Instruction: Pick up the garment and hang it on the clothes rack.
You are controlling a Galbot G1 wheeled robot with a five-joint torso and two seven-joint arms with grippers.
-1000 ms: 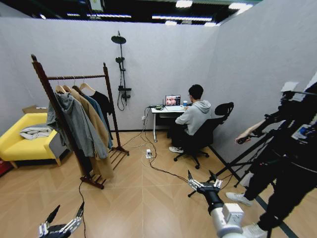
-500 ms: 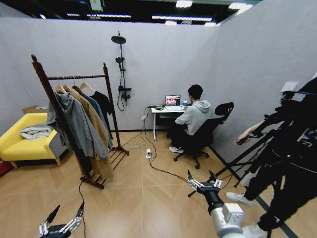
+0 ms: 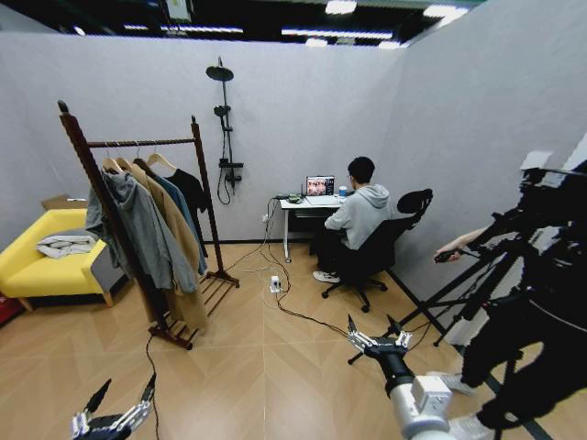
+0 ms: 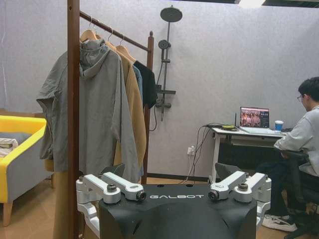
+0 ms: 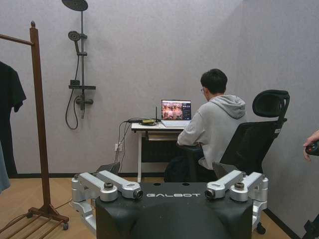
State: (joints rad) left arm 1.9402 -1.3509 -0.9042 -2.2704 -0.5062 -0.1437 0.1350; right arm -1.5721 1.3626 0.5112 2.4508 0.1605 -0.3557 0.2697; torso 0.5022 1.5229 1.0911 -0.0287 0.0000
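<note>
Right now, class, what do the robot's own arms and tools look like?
The left tool and right tool have silver-grey metal fingers with black tips. The right forearm is pale grey with a black wrist. Each wrist view shows a black housing printed GALBOT.

Yellow sofa [image 3: 37, 261], white desk [image 3: 303, 205]

Bright overhead strip lighting, wide-angle bowing

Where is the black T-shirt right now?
In the head view, the black T-shirt hangs on the clothes rack at the left of the room, at the rack's far end, behind the tan coat and near the shower-head stand.
</note>
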